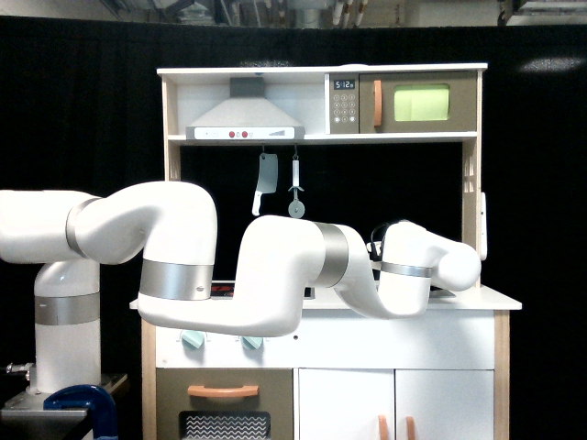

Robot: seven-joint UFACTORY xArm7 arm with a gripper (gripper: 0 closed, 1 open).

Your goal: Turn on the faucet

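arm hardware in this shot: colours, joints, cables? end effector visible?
The arm is glossy white with rounded, bulbous link shells and brushed silver bands at the joints. Its white column base also carries a silver band and sits on a metal plate. A black cable loops near the wrist. No markings are readable. The end effector is hidden behind the last link.

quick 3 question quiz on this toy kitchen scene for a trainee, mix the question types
1. True or false: the microwave sits on the top shelf, at the exterior view's right.
2. Which hangs under the range hood? A) a pan B) a toy cleaver C) a towel
3. Is the faucet visible, or does the robot arm block it?

Key
1. True
2. B
3. Blocked; the arm's far end covers the sink area, and the gripper is out of sight too.
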